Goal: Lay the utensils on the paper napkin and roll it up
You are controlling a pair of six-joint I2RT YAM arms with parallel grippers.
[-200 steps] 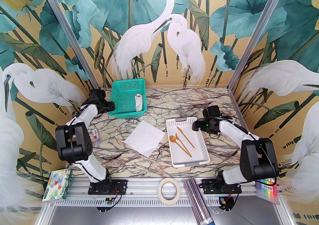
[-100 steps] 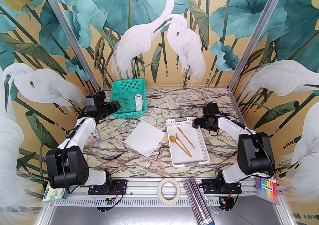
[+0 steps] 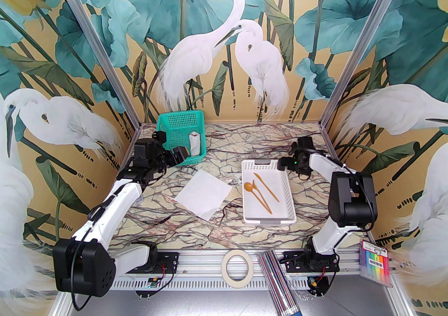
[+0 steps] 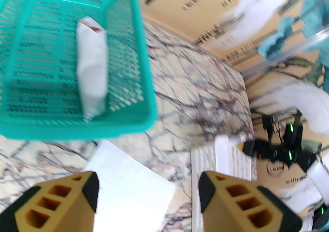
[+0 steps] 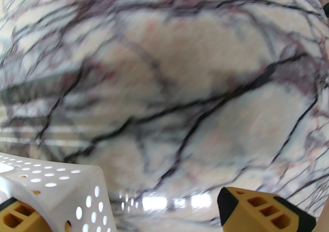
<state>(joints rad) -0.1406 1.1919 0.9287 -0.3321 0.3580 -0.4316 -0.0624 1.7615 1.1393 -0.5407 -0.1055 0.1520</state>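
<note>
The paper napkin (image 3: 203,194) lies flat and unrolled near the middle of the surface (image 3: 245,143), and the utensils (image 3: 260,194), a spoon, fork and knife, lie together in the white tray (image 3: 269,218) just to its right, toward the right edge. The left end effector (image 4: 147,192) hangs near the napkin's far corner, by the green basket (image 3: 182,117) in the far left corner, its fingers partly spread and empty. The right end effector (image 5: 147,207) stands at the tray's far right corner, spread wide, with one finger tucked behind the perforated corner wall and nothing clamped.
</note>
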